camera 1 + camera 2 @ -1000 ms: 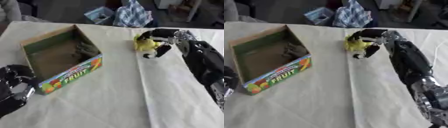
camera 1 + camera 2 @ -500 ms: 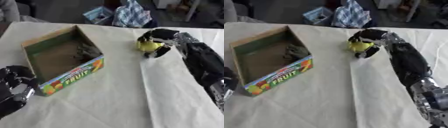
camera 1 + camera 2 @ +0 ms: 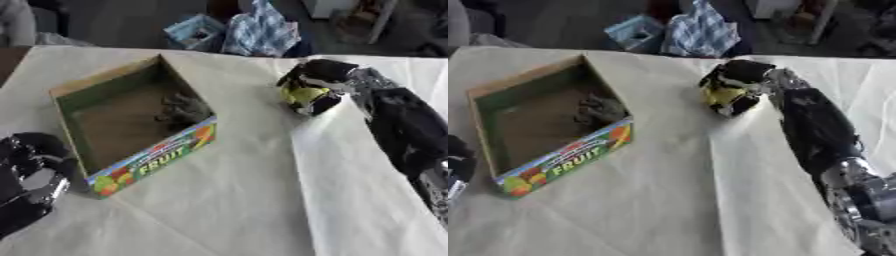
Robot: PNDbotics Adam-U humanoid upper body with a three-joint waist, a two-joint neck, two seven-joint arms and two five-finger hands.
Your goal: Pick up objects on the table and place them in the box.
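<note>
My right hand [image 3: 322,80] is at the far middle of the table, its fingers curled round a small yellow object [image 3: 302,94]. Fingers hide much of that object, and I cannot tell whether it touches the cloth. To its left stands an open cardboard box [image 3: 140,159] with "FRUIT" printed on its front wall. A grey-green object [image 3: 182,109] lies inside the box near its right wall. My left hand [image 3: 28,172] hovers at the lower left edge, beside the box's near corner, holding nothing, fingers curled.
A cream cloth [image 3: 254,200] with a crease running front to back covers the table. Beyond the far edge lie a blue-white checked cloth [image 3: 262,30] and a light blue container [image 3: 194,31] on the floor.
My right hand has closed on the yellow object and shifted only slightly. The left hand has not moved.
</note>
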